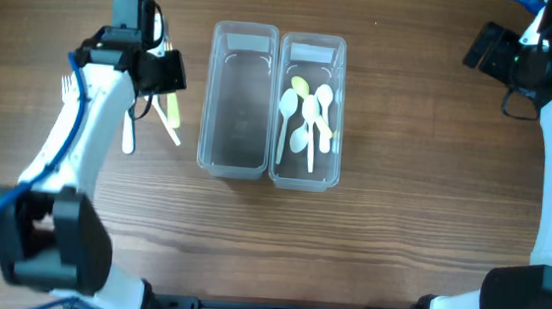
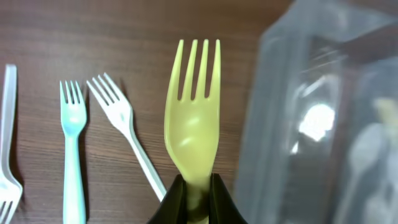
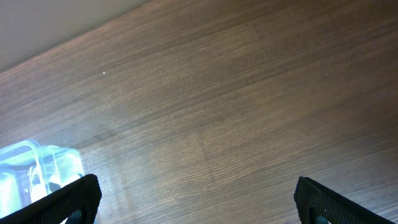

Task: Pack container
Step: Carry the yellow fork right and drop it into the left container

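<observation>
My left gripper point(image 2: 198, 200) is shut on the handle of a yellow-green plastic fork point(image 2: 191, 118), held tines-forward above the table just left of the clear containers. In the overhead view the left gripper point(image 1: 164, 72) is left of the empty left container point(image 1: 234, 156). The right container point(image 1: 329, 173) holds several white and yellow spoons point(image 1: 309, 113). A light blue fork point(image 2: 73, 143) and a white fork point(image 2: 124, 130) lie on the table below the held fork. My right gripper point(image 3: 199, 205) is open and empty over bare table at the far right point(image 1: 484, 45).
Another white fork point(image 2: 7, 149) lies at the left edge of the left wrist view. Loose forks point(image 1: 130, 128) lie on the wooden table left of the containers. A container corner point(image 3: 31, 168) shows in the right wrist view.
</observation>
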{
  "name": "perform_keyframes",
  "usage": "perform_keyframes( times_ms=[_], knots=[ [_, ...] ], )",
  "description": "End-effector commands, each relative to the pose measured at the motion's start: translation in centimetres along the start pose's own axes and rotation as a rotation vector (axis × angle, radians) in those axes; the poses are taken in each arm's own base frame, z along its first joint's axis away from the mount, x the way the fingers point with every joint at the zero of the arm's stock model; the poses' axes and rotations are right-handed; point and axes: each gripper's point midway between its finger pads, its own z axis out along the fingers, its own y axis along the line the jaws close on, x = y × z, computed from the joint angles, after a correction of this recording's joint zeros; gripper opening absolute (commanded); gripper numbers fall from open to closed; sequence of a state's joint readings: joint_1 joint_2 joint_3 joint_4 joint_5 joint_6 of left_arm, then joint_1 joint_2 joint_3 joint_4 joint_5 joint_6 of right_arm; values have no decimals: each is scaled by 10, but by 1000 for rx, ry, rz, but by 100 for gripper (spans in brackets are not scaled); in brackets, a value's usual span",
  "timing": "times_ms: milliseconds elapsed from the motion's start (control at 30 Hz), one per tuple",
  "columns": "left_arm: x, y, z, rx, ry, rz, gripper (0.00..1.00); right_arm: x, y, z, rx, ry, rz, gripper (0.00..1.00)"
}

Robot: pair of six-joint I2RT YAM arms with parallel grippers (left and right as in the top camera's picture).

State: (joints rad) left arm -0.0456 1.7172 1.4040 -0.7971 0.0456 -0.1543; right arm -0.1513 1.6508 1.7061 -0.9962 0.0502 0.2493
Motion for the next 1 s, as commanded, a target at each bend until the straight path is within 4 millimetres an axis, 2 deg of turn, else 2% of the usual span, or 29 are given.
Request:
perform_keyframes(
  times_ms=[0, 100, 200, 300, 467, 533, 567, 633, 700, 833, 967],
  knots=[
    [-1, -48, -31, 78, -62, 32, 4, -2, -1, 0, 12, -6, 12, 100],
    [12, -85, -33, 119, -53, 116, 6, -2, -1, 0, 12, -6, 12, 100],
    [23, -99, -23, 91, -36, 166, 6, -2, -1, 0, 12, -6, 12, 100],
    [36, -103, 0, 62, 19, 191, 7, -2, -1, 0, 12, -6, 12, 100],
    [51, -99, 44, 27, 107, 191, 7, -2, -1, 0, 12, -6, 12, 100],
    [56, -99, 53, 23, 128, 194, 7, -2, -1, 0, 12, -6, 12, 100],
    [56, -99, 55, 23, 129, 195, 11, -2, -1, 0, 12, -6, 12, 100],
    [54, -100, 54, 25, 122, 195, 29, -2, -1, 0, 12, -6, 12, 100],
    [51, -101, 47, 32, 105, 194, 39, -2, -1, 0, 12, -6, 12, 100],
    [36, -104, 18, 53, 31, 190, 42, -2, -1, 0, 12, -6, 12, 100],
    [16, -92, -21, 20, -75, 170, 43, -2, -1, 0, 12, -6, 12, 100]
  ],
)
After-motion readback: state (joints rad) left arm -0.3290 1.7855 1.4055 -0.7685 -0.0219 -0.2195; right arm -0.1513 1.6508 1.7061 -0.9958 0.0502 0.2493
